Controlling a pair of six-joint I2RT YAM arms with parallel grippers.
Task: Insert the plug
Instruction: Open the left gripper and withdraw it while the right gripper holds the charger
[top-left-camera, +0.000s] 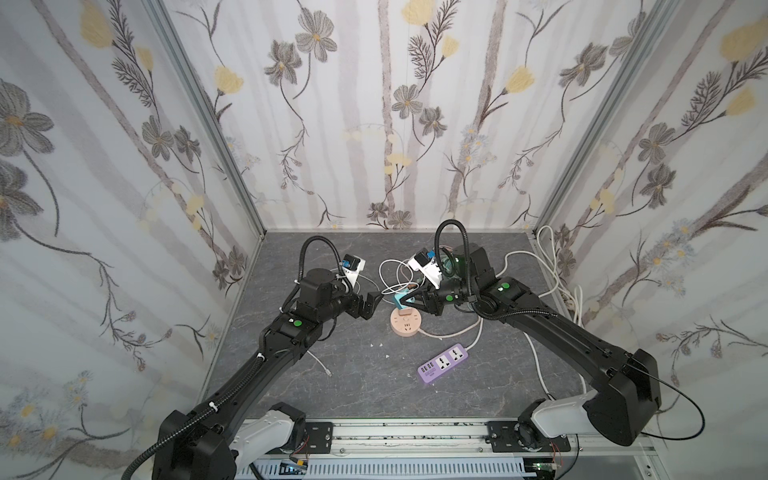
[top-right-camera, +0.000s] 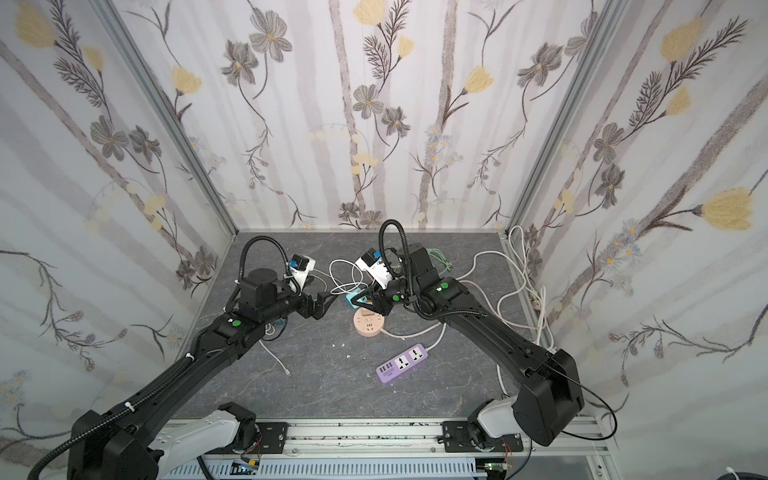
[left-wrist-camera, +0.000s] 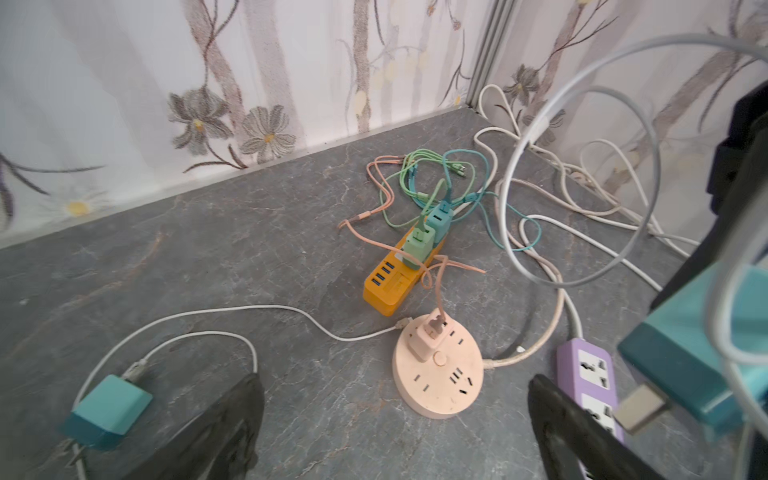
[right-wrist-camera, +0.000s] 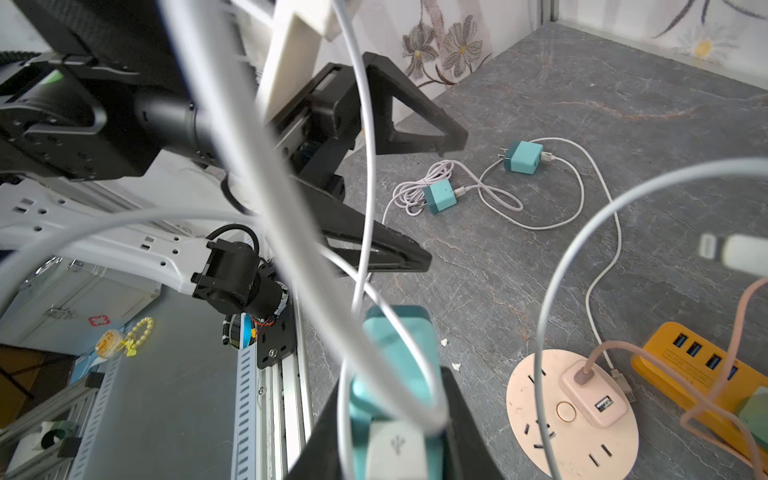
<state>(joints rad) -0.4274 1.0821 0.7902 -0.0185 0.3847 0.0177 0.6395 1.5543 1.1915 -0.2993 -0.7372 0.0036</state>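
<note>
One teal plug (top-left-camera: 399, 300) is off the tabletop (top-left-camera: 353, 374), pinched in the right gripper (top-left-camera: 409, 302). In the right wrist view its body runs out of the jaws along the gripper's own line, with a white USB lead (right-wrist-camera: 395, 446) seated in the end nearest the wrist and looping loosely round it. Prongs: we cannot make them out. In both top views the plug hangs just over the far edge of the round pink socket (top-left-camera: 406, 325), which lies flat, a pink charger (left-wrist-camera: 428, 338) already in one outlet and other slots bare. So the target is below the plug and slightly toward the robot's base, and the right arm is the nearer one. We judge the plug's long axis closer to level than upright, so it likely needs tipping before it goes down. The left gripper (top-left-camera: 373, 305) is spread wide and empty, just beside the plug on its left, not touching. Further out are a purple power strip (top-left-camera: 442, 364) nearer the base, an orange power strip (left-wrist-camera: 395, 282) beyond the socket and a spare teal charger (right-wrist-camera: 523, 156) lying loose.
</note>
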